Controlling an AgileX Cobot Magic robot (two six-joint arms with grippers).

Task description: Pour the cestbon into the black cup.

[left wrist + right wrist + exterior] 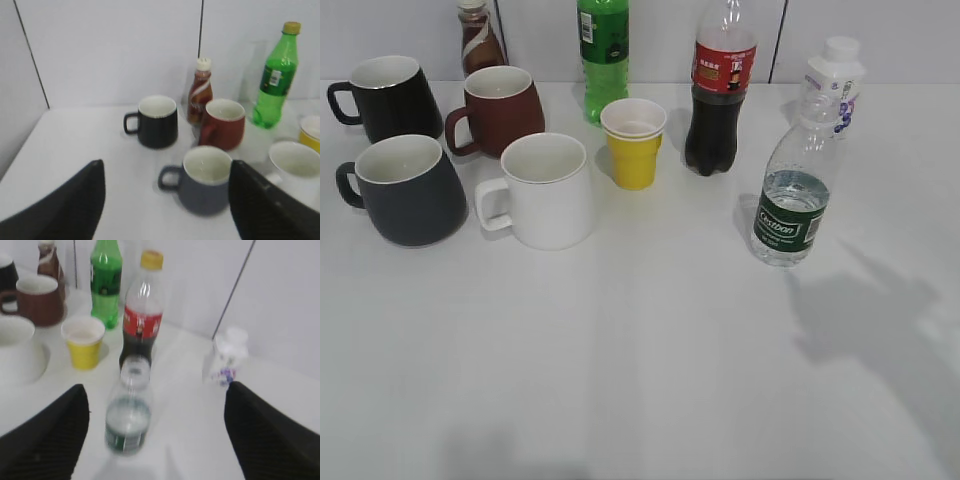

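The right gripper (152,440), fingers spread, moves fast, well short of the untouched water bottle (127,422). Next: draw away, leave the bottle standing.

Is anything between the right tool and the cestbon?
Nothing visible. In the right wrist view the cestbon stands between the open fingers of the right tool, apart from both. The cola bottle stands behind it.
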